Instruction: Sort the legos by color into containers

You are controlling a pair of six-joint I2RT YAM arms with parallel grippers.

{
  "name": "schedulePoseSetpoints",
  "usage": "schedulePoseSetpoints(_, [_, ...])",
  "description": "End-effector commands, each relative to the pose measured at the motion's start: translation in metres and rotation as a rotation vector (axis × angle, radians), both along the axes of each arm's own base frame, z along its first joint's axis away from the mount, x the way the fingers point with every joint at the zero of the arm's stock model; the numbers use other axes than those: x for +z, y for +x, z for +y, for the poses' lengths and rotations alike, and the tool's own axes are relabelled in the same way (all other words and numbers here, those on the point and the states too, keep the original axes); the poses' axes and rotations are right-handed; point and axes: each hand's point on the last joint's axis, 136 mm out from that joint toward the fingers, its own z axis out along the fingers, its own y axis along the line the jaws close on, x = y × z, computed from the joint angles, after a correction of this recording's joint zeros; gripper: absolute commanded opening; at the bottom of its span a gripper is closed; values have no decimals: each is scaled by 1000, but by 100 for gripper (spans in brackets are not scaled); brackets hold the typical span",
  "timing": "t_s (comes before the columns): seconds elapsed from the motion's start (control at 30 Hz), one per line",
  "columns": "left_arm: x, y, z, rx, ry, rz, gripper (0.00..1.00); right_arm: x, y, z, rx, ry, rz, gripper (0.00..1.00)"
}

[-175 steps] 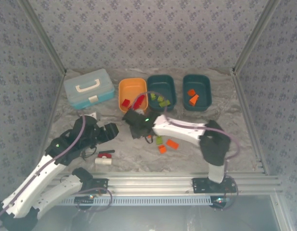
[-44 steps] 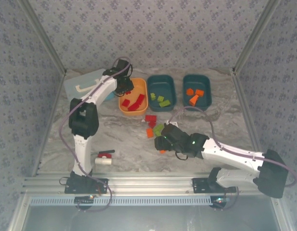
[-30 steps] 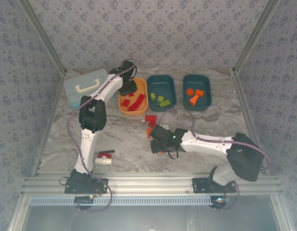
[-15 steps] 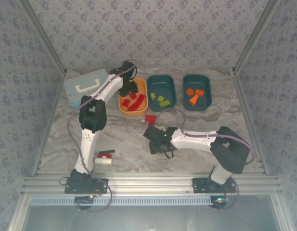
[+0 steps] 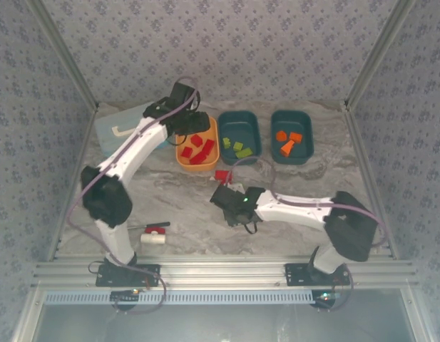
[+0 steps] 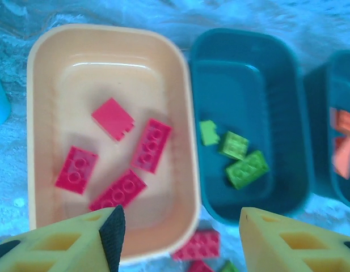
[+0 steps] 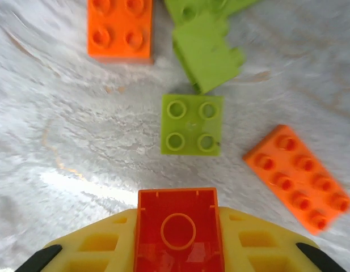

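My left gripper (image 6: 180, 241) hangs open and empty above the near rim of the orange container (image 6: 186, 170), which holds several red legos (image 6: 152, 144). The middle teal container (image 6: 288, 141) holds three green legos (image 6: 247, 168); the right teal container (image 5: 292, 135) holds orange legos (image 5: 287, 147). In the top view the left gripper (image 5: 190, 125) is over the orange container (image 5: 182, 153). My right gripper (image 7: 177, 226) is part open around an orange lego (image 7: 177, 249), low over the table. Ahead of it lie a green lego (image 7: 192, 123) and orange legos (image 7: 298, 177). A red lego (image 5: 223, 175) lies near the right gripper (image 5: 221, 196).
A light blue case (image 5: 109, 128) sits at the back left, partly behind the left arm. A red-handled tool with a white cylinder (image 5: 154, 234) lies at the near left. Patterned walls enclose the table on three sides.
The left gripper moved over the orange container and its arm's elbow swung left. The right gripper partly closed around an orange lego on the table.
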Motion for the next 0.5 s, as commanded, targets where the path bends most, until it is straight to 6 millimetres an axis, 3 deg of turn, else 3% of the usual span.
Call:
schedulePoseSetpoints(0.0, [13, -46, 0, -30, -46, -48, 61, 61, 32, -32, -68, 35, -117, 30])
schedulePoseSetpoints(0.07, [10, -79, 4, -42, -72, -49, 62, 83, 67, -55, -160, 110, -147, 32])
schedulePoseSetpoints(0.23, [-14, -153, 5, -97, 1, -81, 64, 108, 157, -106, -345, 185, -212, 33])
schedulePoseSetpoints(0.4, [-51, -198, 7, -106, 16, -22, 64, 102, 243, -154, -523, 209, -243, 32])
schedulePoseSetpoints(0.47, [-63, -209, 8, -103, 30, 0, 64, 89, 273, -167, -565, 225, -221, 31])
